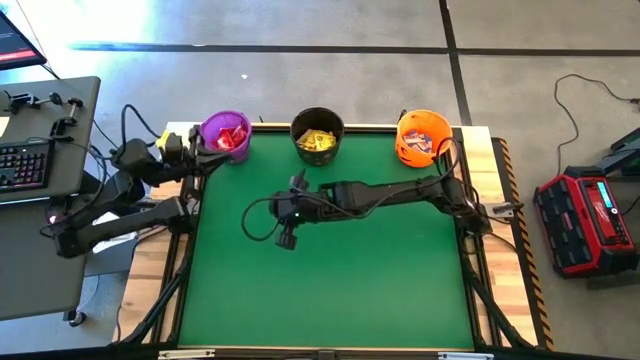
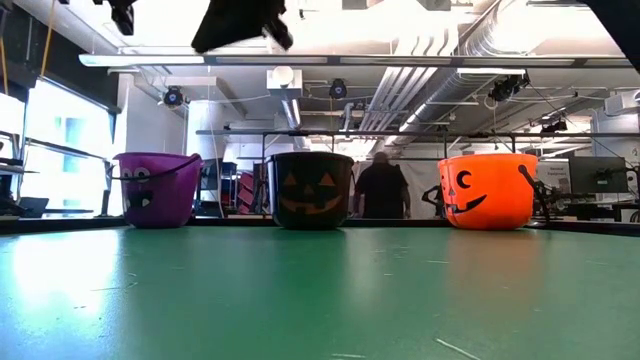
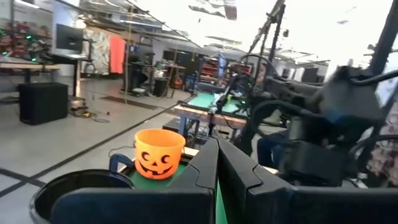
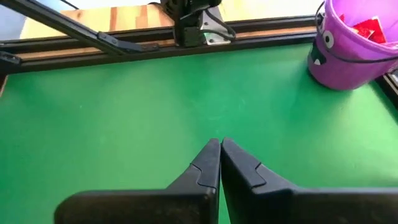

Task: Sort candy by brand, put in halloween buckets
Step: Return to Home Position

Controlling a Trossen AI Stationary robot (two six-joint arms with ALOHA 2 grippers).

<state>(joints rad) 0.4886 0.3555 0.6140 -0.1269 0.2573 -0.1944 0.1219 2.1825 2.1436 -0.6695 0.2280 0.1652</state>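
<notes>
Two dark fingers of the right gripper [image 4: 219, 142] are pressing together tip to tip, gripping nothing, above the bare green table mat [image 4: 112, 106]. The round purple plastic bucket [image 4: 348, 59] is standing ahead of this gripper and off to one side, well apart. Glossy red candy packets [image 4: 367, 28] are lying inside it.

Left wrist view: the left gripper [image 3: 217, 143] is showing its fingers closed flat against each other, empty. The round black plastic bucket [image 3: 56, 190] is sitting just ahead of and below it. The round orange plastic bucket with a dark face [image 3: 160, 154] is standing farther ahead.

High view: the right gripper is hanging over mid-table, the black bucket being the nearest to it, with yellow candy packets [image 1: 318, 143] lying inside. The left gripper is waiting just beside the purple bucket. White-and-blue candy bars [image 1: 425, 150] are lying in the orange bucket, farthest from the left gripper.

Low view: all three buckets are standing in one row. A dark arm part [image 2: 240, 25] is hanging in from above. A person [image 2: 381, 190] is standing in the room behind.
</notes>
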